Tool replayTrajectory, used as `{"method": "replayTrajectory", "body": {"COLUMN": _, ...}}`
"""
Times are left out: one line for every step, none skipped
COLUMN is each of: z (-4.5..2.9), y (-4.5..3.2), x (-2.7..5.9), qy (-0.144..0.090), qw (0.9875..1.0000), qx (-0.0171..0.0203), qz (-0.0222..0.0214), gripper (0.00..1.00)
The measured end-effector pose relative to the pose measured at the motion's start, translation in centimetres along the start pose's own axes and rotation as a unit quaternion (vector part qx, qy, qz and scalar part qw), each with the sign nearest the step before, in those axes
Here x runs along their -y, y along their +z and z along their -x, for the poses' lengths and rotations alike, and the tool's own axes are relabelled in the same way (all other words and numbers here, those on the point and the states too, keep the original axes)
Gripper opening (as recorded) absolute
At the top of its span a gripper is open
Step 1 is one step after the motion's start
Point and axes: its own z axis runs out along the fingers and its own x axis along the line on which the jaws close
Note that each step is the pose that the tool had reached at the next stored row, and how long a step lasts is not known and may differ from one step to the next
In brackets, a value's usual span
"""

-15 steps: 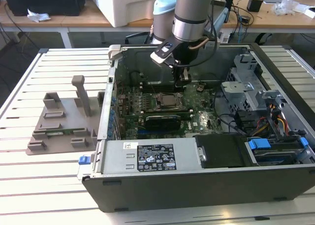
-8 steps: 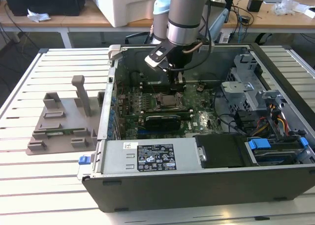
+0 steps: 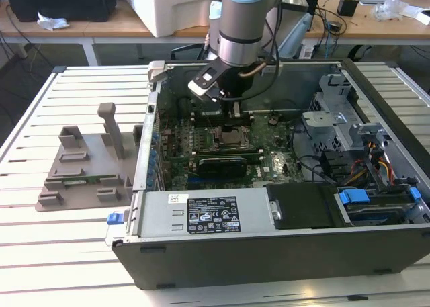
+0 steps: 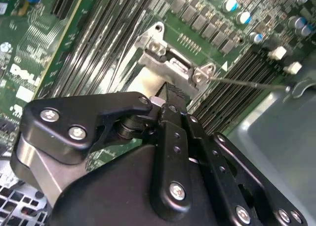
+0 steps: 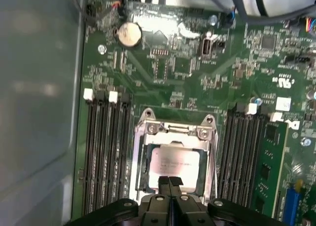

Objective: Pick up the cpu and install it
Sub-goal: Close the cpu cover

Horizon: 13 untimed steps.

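The black two-finger gripper (image 5: 170, 181) stands low inside the open dark-grey computer case (image 3: 269, 253), with its fingers pressed together and no gap between them. Directly below and just ahead of the tips lies the cpu (image 5: 175, 161) — a flat square chip with a silver-grey metal top. It rests flat inside the shiny metal socket frame (image 5: 139, 157) on the green motherboard (image 5: 168, 72). The tips are at the chip's nearer edge. It seems they touch it, but I cannot be sure.

The frame's rails run close along the chip's edges on both sides of the fingers, so there is little free room. Outside the rails, on each side, lie rows of long black memory slots (image 5: 106, 147). Further to one side rises the flat grey case wall (image 5: 39, 112). Beyond the chip the board is low and open up to a round silver coin battery (image 5: 128, 34).

The gripper's own body hides the chip's nearer part in the first wrist view. In the second wrist view the black finger linkage covers most of it, leaving a pale strip.

Well apart from the tool, outside the case, a grey plastic holder tray (image 3: 80, 169) sits on the white slatted table (image 3: 67, 253).
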Motion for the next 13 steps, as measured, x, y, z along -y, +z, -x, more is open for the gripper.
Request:
{"method": "replayTrajectory", "body": {"z": -0.04, "y": 0.22, "x": 0.33, "qy": 0.0, "qw": 1.0, "qx": 0.0, "qz": 0.0, "gripper": 0.11}}
{"method": "replayTrajectory", "body": {"z": -0.07, "y": 0.43, "x": 0.63, "qy": 0.0, "qw": 1.0, "qx": 0.0, "qz": 0.0, "gripper": 0.11}}
{"method": "replayTrajectory", "body": {"z": -0.08, "y": 0.56, "x": 0.73, "qy": 0.0, "qw": 1.0, "qx": 0.0, "qz": 0.0, "gripper": 0.11}}
{"method": "replayTrajectory", "body": {"z": -0.1, "y": 0.79, "x": 0.88, "qy": 0.0, "qw": 1.0, "qx": 0.0, "qz": 0.0, "gripper": 0.11}}
{"method": "replayTrajectory", "body": {"z": -0.13, "y": 1.07, "x": 1.1, "qy": 0.0, "qw": 1.0, "qx": 0.0, "qz": 0.0, "gripper": 0.11}}
{"method": "replayTrajectory", "body": {"z": -0.14, "y": 1.22, "x": 1.21, "qy": 0.0, "qw": 1.0, "qx": 0.0, "qz": 0.0, "gripper": 0.11}}
{"method": "replayTrajectory", "body": {"z": -0.14, "y": 1.3, "x": 1.25, "qy": 0.0, "qw": 1.0, "qx": 0.0, "qz": 0.0, "gripper": 0.11}}
{"method": "replayTrajectory", "body": {"z": -0.14, "y": 1.33, "x": 1.25, "qy": 0.0, "qw": 1.0, "qx": 0.0001, "qz": -0.0001, "gripper": 0.11}}
{"method": "replayTrajectory", "body": {"z": -0.14, "y": 1.38, "x": 1.23, "qy": 0.0, "qw": 1.0, "qx": 0.0001, "qz": -0.0001, "gripper": 0.11}}
{"method": "replayTrajectory", "body": {"z": -0.12, "y": 1.37, "x": 0.93, "qy": 0.0, "qw": 1.0, "qx": 0.0001, "qz": 0.0, "gripper": 0.11}}
{"method": "replayTrajectory", "body": {"z": -0.1, "y": 1.37, "x": 0.73, "qy": 0.0, "qw": 1.0, "qx": 0.0, "qz": 0.0, "gripper": 0.11}}
{"method": "replayTrajectory", "body": {"z": -0.05, "y": 1.33, "x": 0.32, "qy": 0.0, "qw": 1.0, "qx": 0.0, "qz": 0.0, "gripper": 0.11}}
{"method": "replayTrajectory", "body": {"z": -0.01, "y": 1.21, "x": -0.17, "qy": 0.0, "qw": 1.0, "qx": -0.0001, "qz": 0.0001, "gripper": 0.11}}
